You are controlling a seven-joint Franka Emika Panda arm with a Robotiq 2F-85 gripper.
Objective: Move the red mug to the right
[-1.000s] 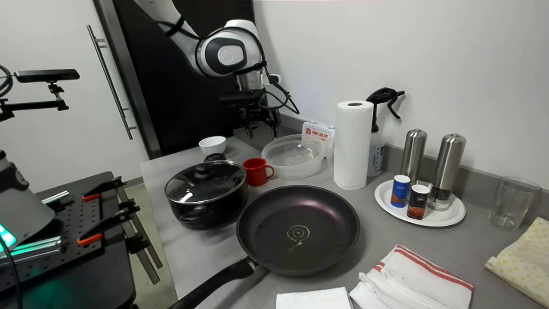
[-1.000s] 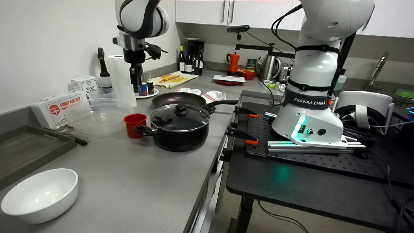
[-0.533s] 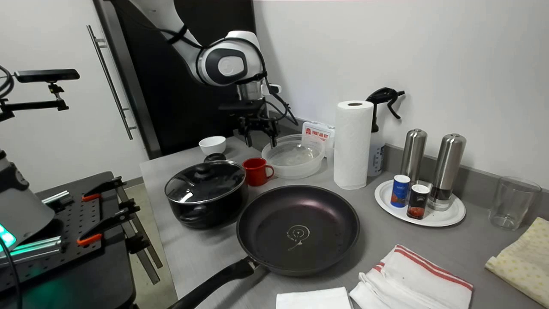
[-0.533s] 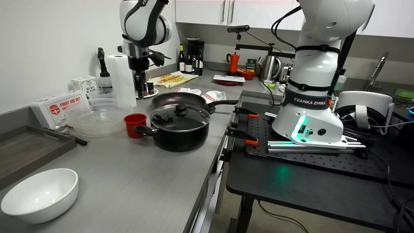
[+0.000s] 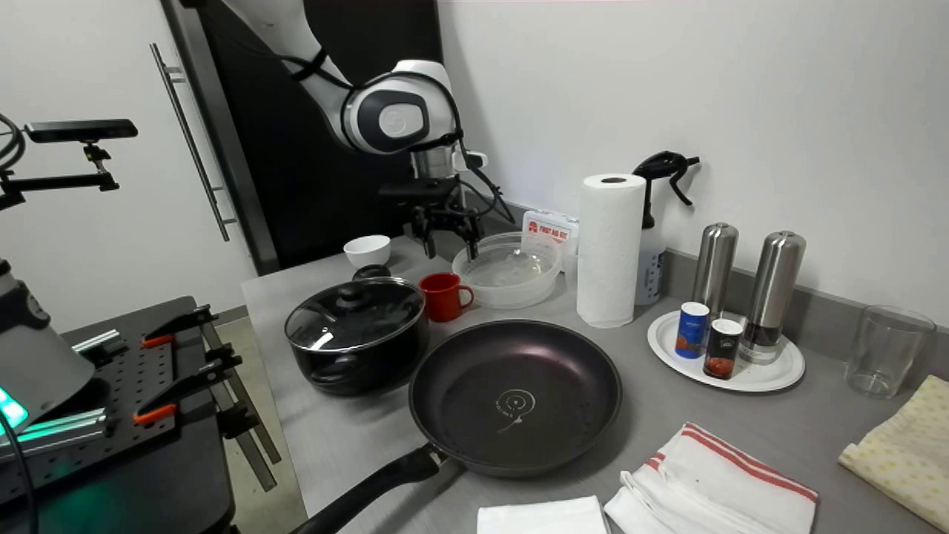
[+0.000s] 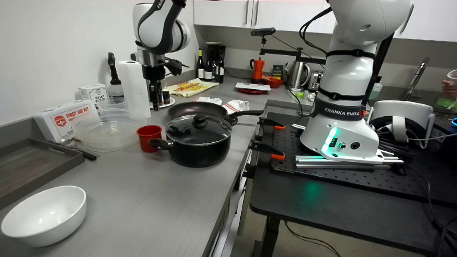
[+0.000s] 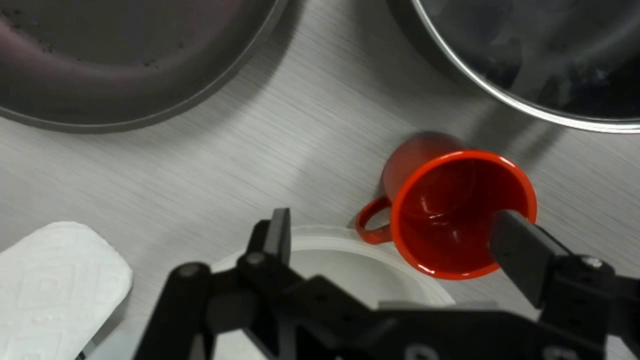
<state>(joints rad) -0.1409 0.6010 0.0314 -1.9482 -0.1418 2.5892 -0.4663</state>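
Note:
The red mug [image 5: 442,297] stands upright on the grey counter beside the black lidded pot [image 5: 357,334]. In both exterior views the mug [image 6: 148,138] is close to the pot's side handle. In the wrist view the mug [image 7: 415,165] has its handle toward the clear plastic bowl. My gripper [image 5: 451,254] is open and empty, pointing down above the mug. In the wrist view the gripper [image 7: 395,214] has its jaws wide apart; one finger [image 7: 522,250] overlaps the mug's rim from above, the other lies over the plastic bowl's edge. No contact with the mug shows.
A clear plastic bowl [image 5: 508,278] is close behind the mug. A black frying pan [image 5: 515,400] lies in front. A paper towel roll [image 5: 610,252] stands near the wall. A white bowl [image 6: 44,216] and a grey tray [image 6: 35,164] are at the counter's far end.
My gripper has come down toward the mug, most of it in the first half second. The mug, pot and pan have not moved. A person's hand has appeared at one exterior view's right edge.

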